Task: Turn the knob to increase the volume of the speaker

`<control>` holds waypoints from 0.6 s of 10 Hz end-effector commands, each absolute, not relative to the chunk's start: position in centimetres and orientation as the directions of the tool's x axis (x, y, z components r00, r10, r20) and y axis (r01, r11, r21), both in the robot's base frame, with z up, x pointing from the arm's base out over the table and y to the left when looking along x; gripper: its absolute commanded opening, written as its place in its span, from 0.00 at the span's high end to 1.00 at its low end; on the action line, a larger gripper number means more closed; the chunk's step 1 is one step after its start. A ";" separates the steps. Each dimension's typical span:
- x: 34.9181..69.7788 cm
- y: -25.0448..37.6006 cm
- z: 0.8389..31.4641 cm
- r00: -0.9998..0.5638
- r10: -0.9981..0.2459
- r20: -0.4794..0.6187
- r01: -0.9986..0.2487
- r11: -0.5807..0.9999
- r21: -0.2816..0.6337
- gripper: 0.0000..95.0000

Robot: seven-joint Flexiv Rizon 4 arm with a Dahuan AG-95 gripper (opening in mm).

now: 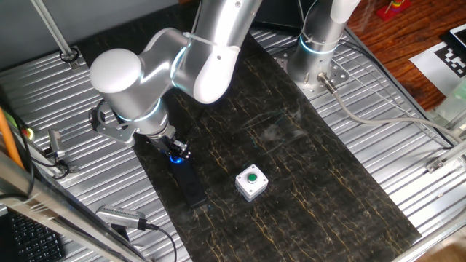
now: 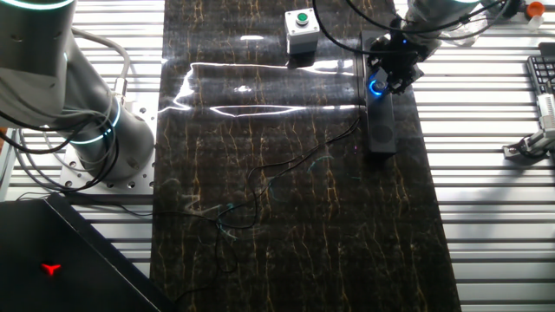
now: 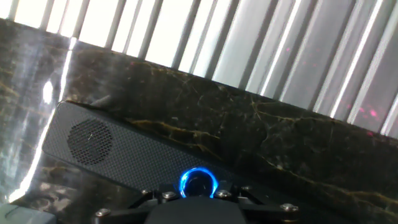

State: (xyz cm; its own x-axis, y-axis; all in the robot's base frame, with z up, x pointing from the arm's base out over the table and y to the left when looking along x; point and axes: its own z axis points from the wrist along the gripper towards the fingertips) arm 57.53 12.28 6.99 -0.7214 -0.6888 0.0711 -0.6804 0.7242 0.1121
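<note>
Hovering at the blue-lit knob (image 1: 176,159), the fingers (image 1: 175,151) sat at the middle of the speaker (image 1: 190,183) on the dark table (image 1: 306,182); a white box (image 1: 250,182) lay near. The other fixed view agreed. From the hand view, I could not tell whether the fingers were closed.

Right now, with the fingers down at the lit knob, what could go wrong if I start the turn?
1. The gripper hides most of the knob, so I cannot confirm the fingers are around it; they may slip.
2. The speaker lies loose on the dark mat; a twist could swing the bar instead of turning the knob.
3. The thin cable runs nearby and could be dragged along with it.
</note>
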 end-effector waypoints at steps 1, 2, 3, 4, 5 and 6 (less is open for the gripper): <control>57.4 12.3 6.8 -0.664 -0.745 0.069 -0.738 0.667 0.106 0.60; 57.4 12.3 6.8 -0.654 -0.753 0.073 -0.746 0.658 0.101 0.60; 57.4 12.3 6.8 -0.649 -0.757 0.075 -0.750 0.654 0.098 0.60; 57.4 12.3 6.8 -0.640 -0.765 0.078 -0.759 0.645 0.091 0.60; 57.4 12.3 6.7 -0.634 -0.770 0.074 -0.765 0.639 0.084 0.60; 57.4 12.3 6.7 -0.631 -0.772 0.074 -0.768 0.635 0.079 0.60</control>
State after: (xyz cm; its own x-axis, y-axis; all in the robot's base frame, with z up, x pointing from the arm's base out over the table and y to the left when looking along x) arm 57.39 12.27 6.65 -0.6296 -0.7734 0.0741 -0.7694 0.6339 0.0793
